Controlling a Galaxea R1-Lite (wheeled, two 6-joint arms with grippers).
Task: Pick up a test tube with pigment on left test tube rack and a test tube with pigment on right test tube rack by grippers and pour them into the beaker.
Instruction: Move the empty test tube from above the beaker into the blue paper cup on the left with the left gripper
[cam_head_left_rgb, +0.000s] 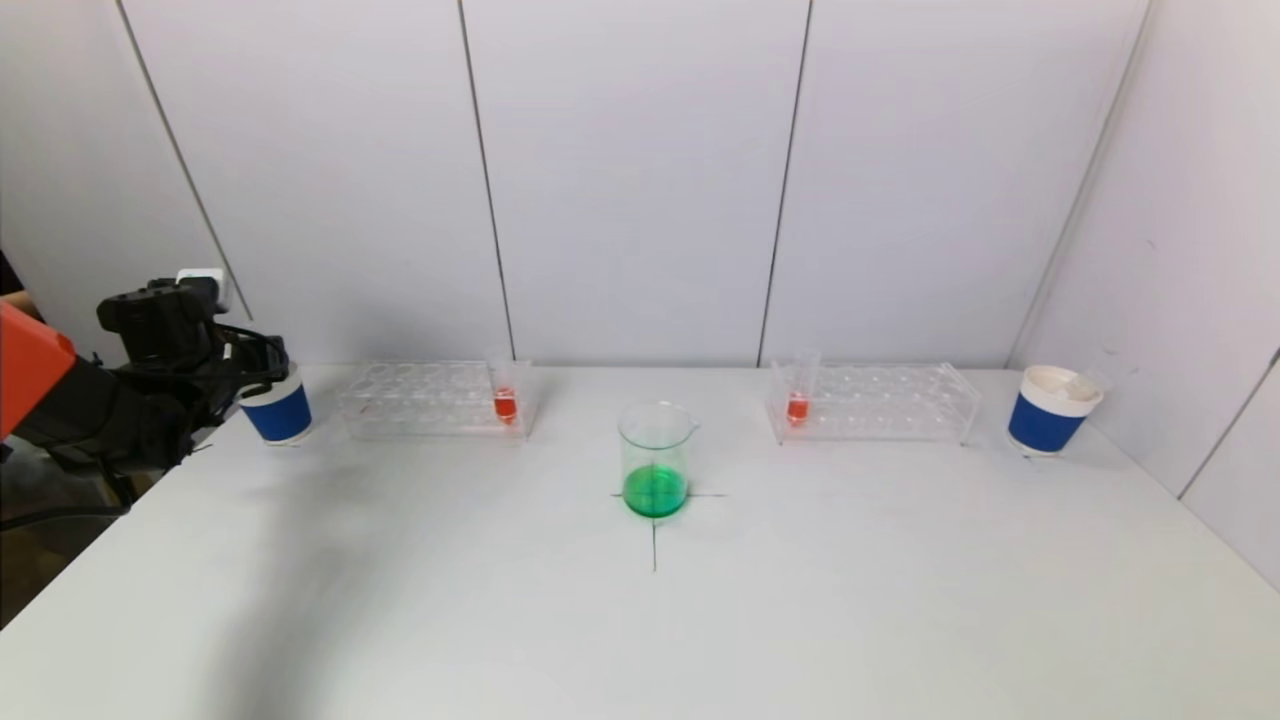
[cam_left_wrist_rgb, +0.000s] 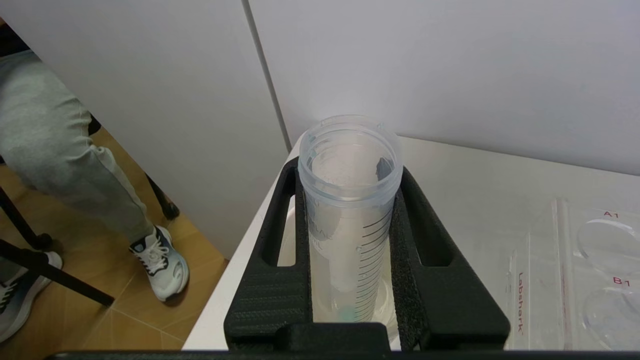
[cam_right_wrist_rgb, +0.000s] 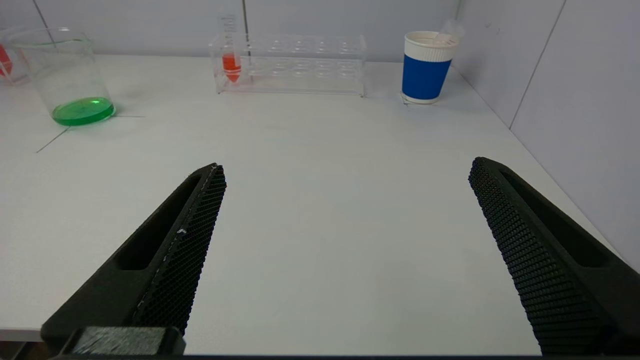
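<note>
My left gripper (cam_left_wrist_rgb: 350, 172) is shut on a clear, graduated test tube (cam_left_wrist_rgb: 350, 220) that looks empty. It holds the tube upright over the blue paper cup (cam_head_left_rgb: 278, 412) at the table's far left, where the left gripper (cam_head_left_rgb: 252, 362) also shows. The beaker (cam_head_left_rgb: 655, 460) stands mid-table with green liquid in it. A test tube with red pigment (cam_head_left_rgb: 505, 402) stands in the left rack (cam_head_left_rgb: 420, 400), another (cam_head_left_rgb: 797, 405) in the right rack (cam_head_left_rgb: 880, 402). My right gripper (cam_right_wrist_rgb: 347, 167) is open and empty, high over the bare table well short of the right rack (cam_right_wrist_rgb: 300, 62).
A second blue cup (cam_head_left_rgb: 1055, 412) with a clear tube in it stands at the far right beside the wall. A person's legs (cam_left_wrist_rgb: 75, 165) are off the table's left edge. A black cross is marked under the beaker.
</note>
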